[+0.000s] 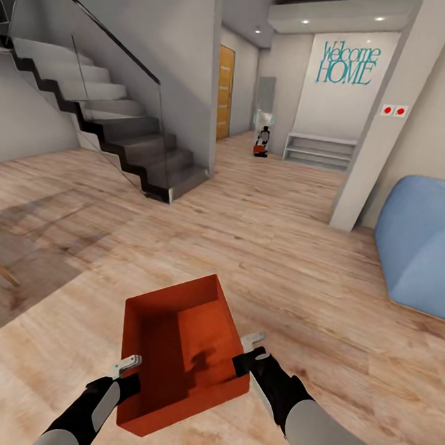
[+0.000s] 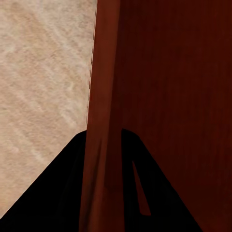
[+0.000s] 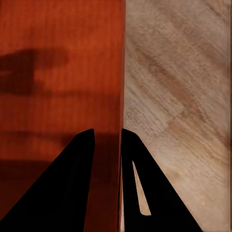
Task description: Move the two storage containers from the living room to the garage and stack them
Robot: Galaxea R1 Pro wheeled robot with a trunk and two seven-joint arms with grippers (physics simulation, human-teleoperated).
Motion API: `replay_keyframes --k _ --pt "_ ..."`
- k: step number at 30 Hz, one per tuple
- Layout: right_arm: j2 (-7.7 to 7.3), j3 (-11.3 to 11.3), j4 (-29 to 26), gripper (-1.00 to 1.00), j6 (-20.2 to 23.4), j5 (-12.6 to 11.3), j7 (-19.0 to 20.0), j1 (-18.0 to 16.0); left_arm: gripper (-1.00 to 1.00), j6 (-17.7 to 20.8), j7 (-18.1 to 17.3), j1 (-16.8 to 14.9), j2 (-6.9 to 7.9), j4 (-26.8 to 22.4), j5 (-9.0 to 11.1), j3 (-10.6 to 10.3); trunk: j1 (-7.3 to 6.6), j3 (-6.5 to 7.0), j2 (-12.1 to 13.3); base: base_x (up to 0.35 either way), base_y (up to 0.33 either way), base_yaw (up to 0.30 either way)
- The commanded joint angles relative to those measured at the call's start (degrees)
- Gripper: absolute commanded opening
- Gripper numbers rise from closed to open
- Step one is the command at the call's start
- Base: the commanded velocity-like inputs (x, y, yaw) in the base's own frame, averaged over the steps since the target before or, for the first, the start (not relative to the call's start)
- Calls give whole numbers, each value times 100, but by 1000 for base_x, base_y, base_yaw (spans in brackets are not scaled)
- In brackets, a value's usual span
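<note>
I hold one orange-red storage container [image 1: 184, 353] low in front of me, over the light wood-plank floor [image 1: 267, 253] of the living room. My left gripper [image 1: 128, 368] is shut on its left wall, and my right gripper [image 1: 251, 346] is shut on its right wall. In the left wrist view the dark fingers [image 2: 58, 188] of the left gripper [image 2: 104, 134] straddle the container's wall [image 2: 104, 96]. In the right wrist view the right gripper [image 3: 107, 131] pinches the thin wall [image 3: 120, 72], with the orange-red bottom [image 3: 58, 87] beside it. The garage is out of view.
A dark staircase [image 1: 116, 127] with a glass rail rises at the left. At the right stand a white pillar [image 1: 384, 128] and a blue sofa [image 1: 425, 245]. A corridor runs ahead to a wooden door [image 1: 224, 92], a low shelf [image 1: 320, 150] and a small red-and-white object [image 1: 261, 145].
</note>
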Motion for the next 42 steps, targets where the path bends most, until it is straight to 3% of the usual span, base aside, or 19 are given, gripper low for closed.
replay_keyframes --k 1,42 --pt "15 352 -20 -100 -115 -74 144 4 -100 92 47 -6 -21 -1 340 38 3 -5 -2 339 0 0" --pt "18 352 -20 -100 -115 -74 144 4 -100 92 47 -6 -21 -1 333 36 3 -5 -2 339 0 0"
